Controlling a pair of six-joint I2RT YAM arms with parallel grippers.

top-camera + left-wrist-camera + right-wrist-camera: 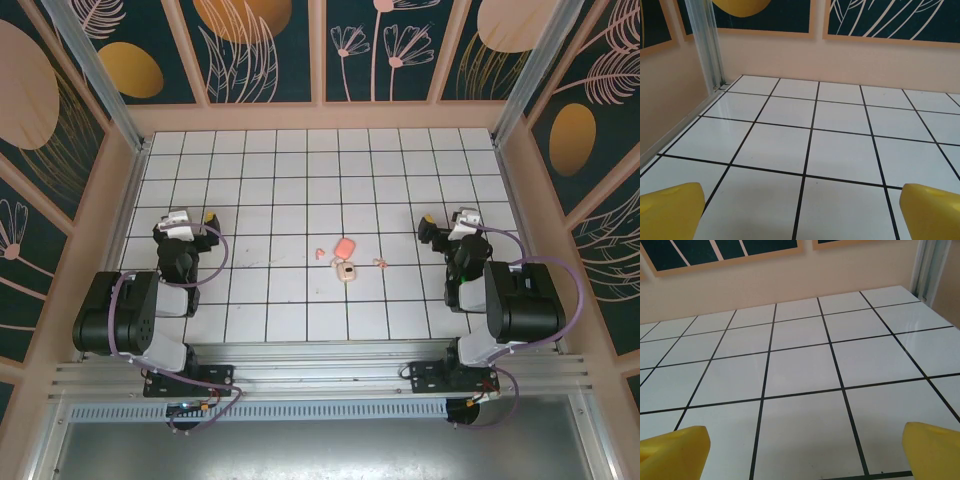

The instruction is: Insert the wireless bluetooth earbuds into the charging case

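Note:
The charging case [345, 259] lies open in the middle of the white tiled table [300, 160], its salmon-pink lid toward the far side and its cream-white part with a dark dot toward me. One tiny pink earbud [319, 252] lies just left of it, and a second earbud [380, 263] just to its right. My left gripper [188, 216] rests far to the left of them, open and empty. Far to their right my right gripper [450, 218] is open and empty too. In the wrist views the yellow fingertips [670, 210] [932, 450] stand wide apart over bare tiles.
Peach walls with dark floral panels enclose the table on three sides. Aluminium posts [707, 45] [927, 270] stand in the far corners. The arm bases sit on a rail [320, 370] at the near edge.

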